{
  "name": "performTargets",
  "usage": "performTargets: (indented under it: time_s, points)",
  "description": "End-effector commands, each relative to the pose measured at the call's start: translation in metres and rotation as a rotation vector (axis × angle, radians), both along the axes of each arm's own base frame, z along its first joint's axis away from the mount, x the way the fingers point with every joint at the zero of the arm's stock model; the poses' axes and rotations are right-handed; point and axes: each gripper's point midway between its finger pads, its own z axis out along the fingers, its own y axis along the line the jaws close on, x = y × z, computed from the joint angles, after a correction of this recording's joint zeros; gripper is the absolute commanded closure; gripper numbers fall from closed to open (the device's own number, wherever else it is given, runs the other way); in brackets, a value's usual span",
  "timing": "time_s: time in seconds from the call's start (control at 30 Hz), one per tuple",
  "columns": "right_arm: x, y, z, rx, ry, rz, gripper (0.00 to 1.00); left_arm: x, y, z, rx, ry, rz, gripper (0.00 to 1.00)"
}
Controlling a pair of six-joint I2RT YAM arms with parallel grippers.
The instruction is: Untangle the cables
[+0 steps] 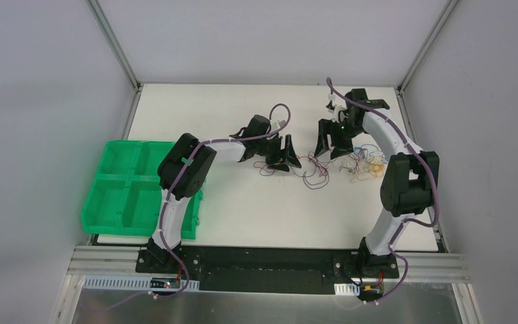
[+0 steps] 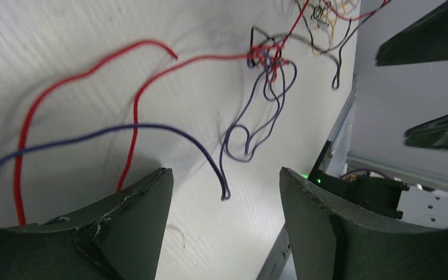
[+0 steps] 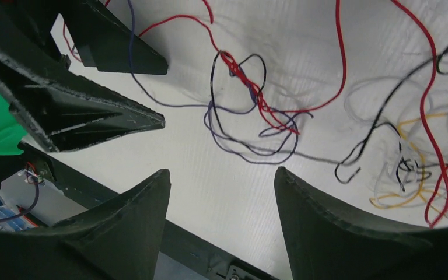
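Observation:
Thin cables lie tangled on the white table (image 1: 243, 209). A red and purple knot (image 1: 315, 174) lies in the middle, and a yellow, white and red bundle (image 1: 367, 165) lies to its right. My left gripper (image 1: 284, 156) is open and empty, left of the knot. In the left wrist view a purple cable (image 2: 151, 129) and a red cable (image 2: 134, 122) run just ahead of the gripper (image 2: 226, 178). My right gripper (image 1: 334, 143) is open and empty, above the tangle. In the right wrist view the knot (image 3: 251, 87) and the yellow cable (image 3: 411, 186) lie beyond the gripper (image 3: 221, 174).
A green bin (image 1: 131, 189) with four compartments stands at the table's left edge. Aluminium frame rails (image 1: 270, 260) run along the near edge. Grey enclosure walls stand at the left, right and back. The left gripper's fingers (image 3: 93, 114) show in the right wrist view.

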Motion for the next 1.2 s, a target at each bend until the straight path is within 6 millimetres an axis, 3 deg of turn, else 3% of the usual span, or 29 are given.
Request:
performTargets:
  time_s: [0.0, 0.13, 0.23, 0.33, 0.43, 0.6, 0.63, 0.67, 0.7, 0.73, 0.77, 0.83, 0.93, 1.07, 1.17]
  points:
    - [0.037, 0.007, -0.022, -0.08, -0.066, -0.052, 0.3, 0.033, -0.018, 0.013, -0.038, -0.103, 0.055, 0.3]
    - [0.059, 0.013, -0.04, -0.147, -0.107, -0.046, 0.3, 0.037, -0.027, 0.013, -0.065, -0.129, 0.037, 0.38]
    - [0.074, 0.017, -0.053, -0.171, -0.12, -0.041, 0.31, 0.035, -0.03, 0.01, -0.072, -0.126, 0.031, 0.55]
    - [0.082, 0.021, -0.067, -0.179, -0.109, -0.031, 0.35, 0.033, -0.028, 0.008, -0.07, -0.123, 0.035, 0.65]
    - [0.081, 0.029, -0.079, -0.158, -0.072, -0.018, 0.41, 0.032, -0.026, 0.011, -0.074, -0.136, 0.033, 0.71]
    - [0.063, 0.041, -0.088, -0.101, -0.002, 0.028, 0.43, 0.034, -0.028, 0.022, -0.091, -0.159, 0.021, 0.79]
    - [0.059, 0.042, -0.09, -0.1, 0.007, 0.042, 0.47, 0.034, -0.029, 0.025, -0.096, -0.164, 0.016, 0.81]
    - [0.057, 0.041, -0.093, -0.105, 0.012, 0.051, 0.56, 0.033, -0.03, 0.026, -0.098, -0.163, 0.008, 0.91]
    - [0.056, 0.039, -0.095, -0.116, 0.014, 0.055, 0.69, 0.032, -0.03, 0.03, -0.106, -0.162, -0.006, 1.0]
    - [0.056, 0.036, -0.097, -0.13, 0.011, 0.058, 0.83, 0.031, -0.03, 0.037, -0.116, -0.16, -0.019, 1.0]
    - [0.057, 0.032, -0.098, -0.153, 0.006, 0.057, 0.99, 0.029, -0.029, 0.054, -0.14, -0.172, -0.034, 1.0]
    - [0.063, 0.019, -0.097, -0.202, -0.021, 0.044, 1.0, 0.022, -0.022, 0.089, -0.185, -0.21, -0.076, 1.0]
    - [0.075, -0.006, -0.091, -0.268, -0.075, 0.019, 1.0, 0.01, 0.002, 0.159, -0.234, -0.315, -0.129, 1.0]
    - [0.082, -0.035, -0.087, -0.342, -0.117, 0.026, 1.0, -0.005, 0.049, 0.247, -0.294, -0.431, -0.156, 1.0]
    - [0.084, -0.048, -0.088, -0.381, -0.146, 0.028, 1.0, 0.0, 0.09, 0.3, -0.317, -0.522, -0.095, 1.0]
